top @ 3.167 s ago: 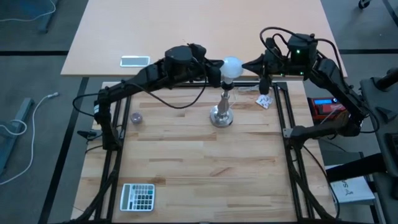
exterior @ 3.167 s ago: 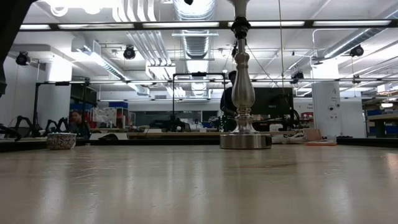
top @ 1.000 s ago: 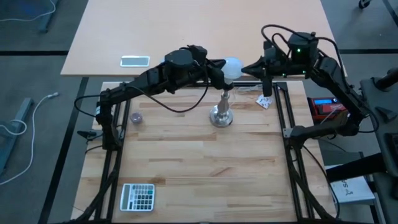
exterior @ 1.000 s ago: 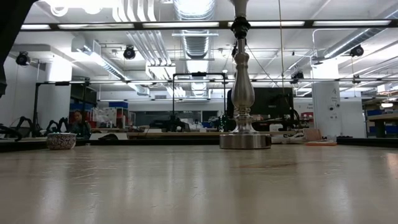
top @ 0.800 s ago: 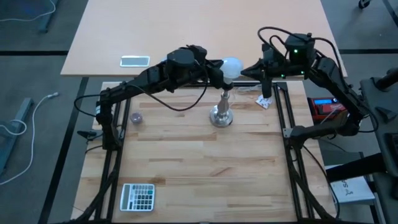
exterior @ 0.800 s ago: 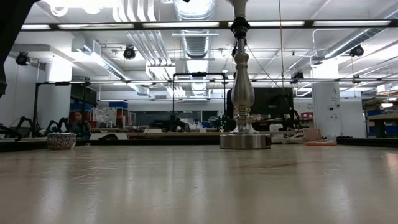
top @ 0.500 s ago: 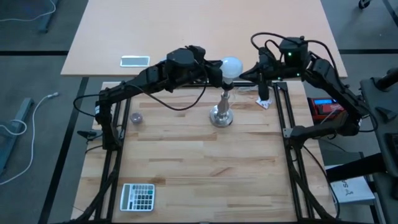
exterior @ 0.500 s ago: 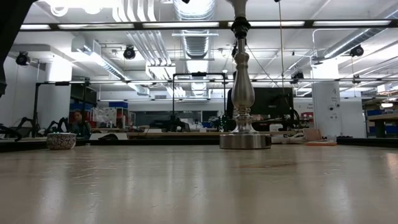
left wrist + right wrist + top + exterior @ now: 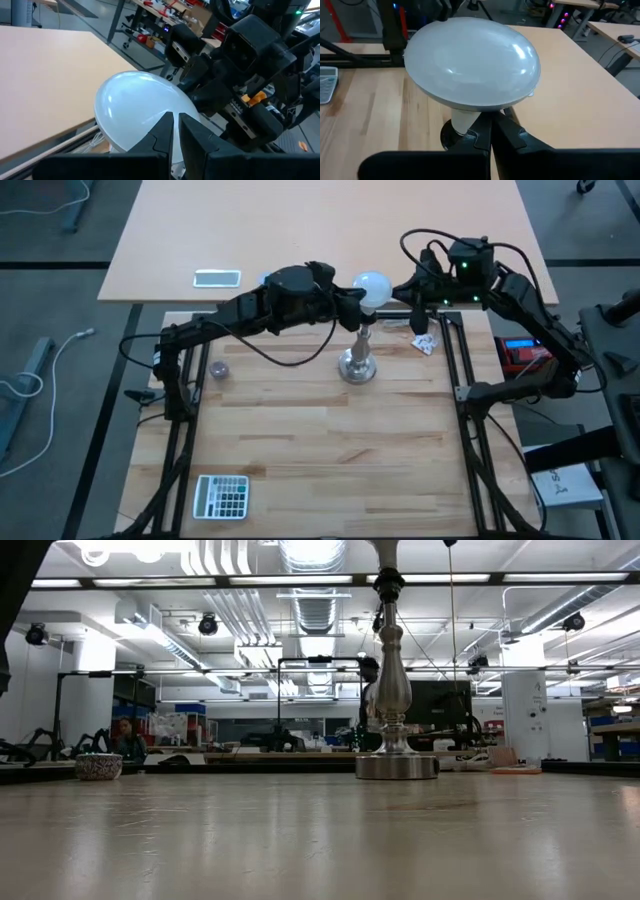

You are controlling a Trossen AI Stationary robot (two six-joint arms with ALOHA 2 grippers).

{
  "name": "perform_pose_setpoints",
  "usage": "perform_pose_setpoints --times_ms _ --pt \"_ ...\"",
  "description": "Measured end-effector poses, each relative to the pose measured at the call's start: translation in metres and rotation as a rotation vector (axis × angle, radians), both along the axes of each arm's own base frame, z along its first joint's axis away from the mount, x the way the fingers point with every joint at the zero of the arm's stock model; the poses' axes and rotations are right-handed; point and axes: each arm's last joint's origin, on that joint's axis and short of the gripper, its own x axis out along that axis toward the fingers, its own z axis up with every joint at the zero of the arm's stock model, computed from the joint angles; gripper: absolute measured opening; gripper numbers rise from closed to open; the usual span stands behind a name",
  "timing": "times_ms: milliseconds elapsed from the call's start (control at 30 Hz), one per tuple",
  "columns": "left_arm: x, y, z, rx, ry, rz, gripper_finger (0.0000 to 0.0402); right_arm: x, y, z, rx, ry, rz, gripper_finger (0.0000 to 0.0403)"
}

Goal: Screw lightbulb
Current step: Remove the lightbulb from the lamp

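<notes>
Atop the stand (image 9: 357, 363), the lightbulb (image 9: 372, 287) sits between the seemingly touching, closed left gripper (image 9: 352, 297) and right gripper (image 9: 398, 291).

No text, label, brand or number is showing clearly enough to read: the keys of the calculator (image 9: 221, 496) and the red device (image 9: 524, 352) beside the table (image 9: 330, 440) are staying too small to make out.
</notes>
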Motion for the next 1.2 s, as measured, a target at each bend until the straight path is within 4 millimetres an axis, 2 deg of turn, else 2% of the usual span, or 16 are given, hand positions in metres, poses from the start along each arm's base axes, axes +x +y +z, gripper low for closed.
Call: perform_pose_setpoints --times_ms 233,500,800,1200 --pt "-0.006 -0.001 0.004 0.017 0.005 0.002 0.0020 -0.012 0.001 0.004 0.013 -0.015 -0.026 0.0000" --pt "-0.017 0.000 0.012 0.068 0.023 0.047 0.0020 -0.027 0.012 0.013 0.012 -0.071 -0.026 0.0000" --pt "-0.014 0.015 0.002 0.093 0.100 0.150 0.0020 -0.019 0.009 0.013 0.053 -0.106 0.075 0.0000" --pt "-0.006 0.012 -0.004 0.042 0.077 0.093 0.0020 -0.013 0.003 0.009 0.038 -0.080 0.045 0.0000"
